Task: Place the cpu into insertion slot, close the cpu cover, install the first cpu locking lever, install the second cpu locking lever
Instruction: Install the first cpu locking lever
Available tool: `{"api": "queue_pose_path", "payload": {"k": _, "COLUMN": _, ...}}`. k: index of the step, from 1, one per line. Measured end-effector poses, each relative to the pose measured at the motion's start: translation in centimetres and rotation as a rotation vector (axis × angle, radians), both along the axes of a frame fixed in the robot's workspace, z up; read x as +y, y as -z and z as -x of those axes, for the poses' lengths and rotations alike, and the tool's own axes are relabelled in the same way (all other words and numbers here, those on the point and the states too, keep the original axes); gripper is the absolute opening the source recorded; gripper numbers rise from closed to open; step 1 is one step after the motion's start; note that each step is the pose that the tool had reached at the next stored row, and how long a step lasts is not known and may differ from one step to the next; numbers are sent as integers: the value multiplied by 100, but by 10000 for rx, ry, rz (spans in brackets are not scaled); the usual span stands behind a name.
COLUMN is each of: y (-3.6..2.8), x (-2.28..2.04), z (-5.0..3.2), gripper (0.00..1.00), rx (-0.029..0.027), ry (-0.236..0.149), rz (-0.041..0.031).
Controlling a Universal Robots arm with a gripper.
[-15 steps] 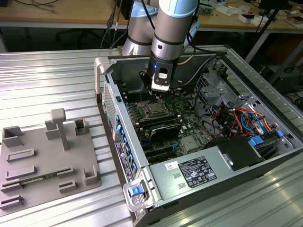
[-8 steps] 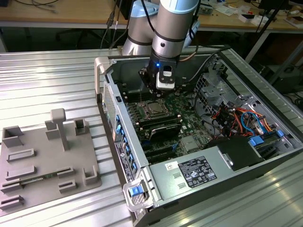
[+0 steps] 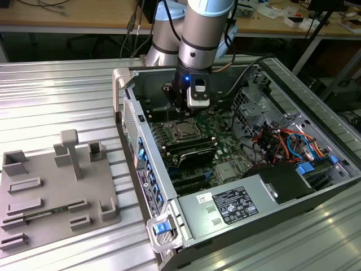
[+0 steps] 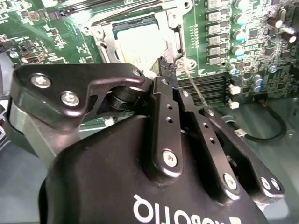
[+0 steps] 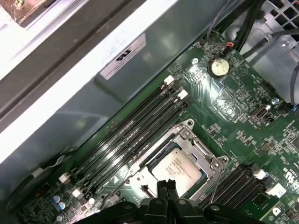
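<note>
Hovering just above the one cpu (image 5: 180,169), which lies in the insertion slot (image 4: 133,22) beneath the single cpu cover (image 5: 198,151), seemingly folded flat, the gripper (image 5: 166,185) has its two fingers (image 4: 163,107) pressed together on nothing I can make out, tips just beside one thin wire lever (image 5: 216,184).

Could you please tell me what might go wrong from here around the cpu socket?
The black gripper, jaws shut, is at the edge of the thin silvery square metal cpu cover; a slip might scrape the silver-grey square cpu or green circuit board. The thin wire lever beside it might spring free.
</note>
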State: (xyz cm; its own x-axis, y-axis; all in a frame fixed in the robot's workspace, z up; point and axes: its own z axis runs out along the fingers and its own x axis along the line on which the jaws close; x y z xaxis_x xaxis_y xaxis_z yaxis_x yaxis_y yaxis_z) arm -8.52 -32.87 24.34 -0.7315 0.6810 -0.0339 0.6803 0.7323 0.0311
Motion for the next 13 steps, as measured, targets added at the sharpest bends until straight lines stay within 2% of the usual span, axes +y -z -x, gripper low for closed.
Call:
{"api": "queue_pose_path", "payload": {"k": 5, "y": 1, "x": -19, "z": 71, "gripper": 11, "rx": 0, "ry": -119, "rz": -16}}
{"api": "queue_pose_path", "payload": {"k": 6, "y": 0, "x": -25, "z": 105, "gripper": 11, "rx": 0, "ry": -160, "rz": -15}}
{"api": "queue_pose_path", "payload": {"k": 13, "y": 1, "x": -35, "z": 206, "gripper": 11, "rx": 1, "ry": -394, "rz": -15}}
